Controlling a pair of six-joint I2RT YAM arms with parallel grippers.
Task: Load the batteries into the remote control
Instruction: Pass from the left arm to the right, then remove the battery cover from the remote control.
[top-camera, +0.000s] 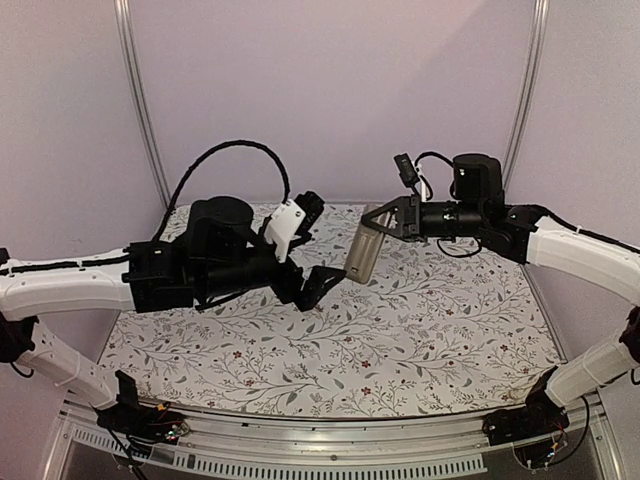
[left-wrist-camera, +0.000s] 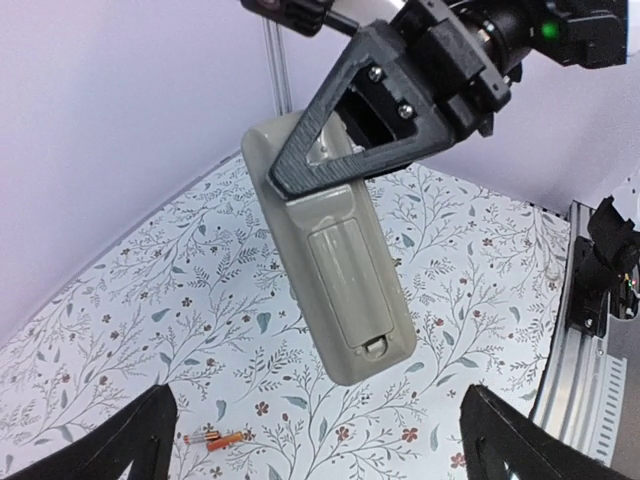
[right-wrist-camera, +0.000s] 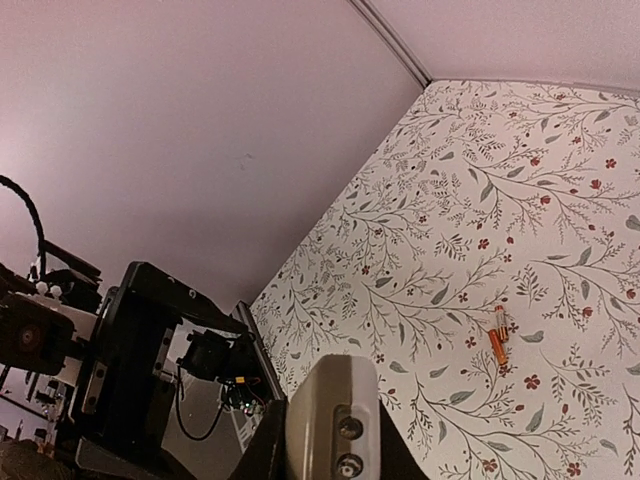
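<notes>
My right pincer clamps the remote control aloft, my left pincer gapes wide, and only my wrist views show the batteries on the floral table.

Remote control — smooth, matt plastic; table cover — matt, cloth-like, floral print.

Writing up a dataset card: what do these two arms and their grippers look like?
Both arms have white shell links, the left arm and right arm alike, with black joints and wrists. A black cable loops over the left one. The right gripper has black triangular open-frame fingers fastened with screws; the left gripper is black too.
</notes>
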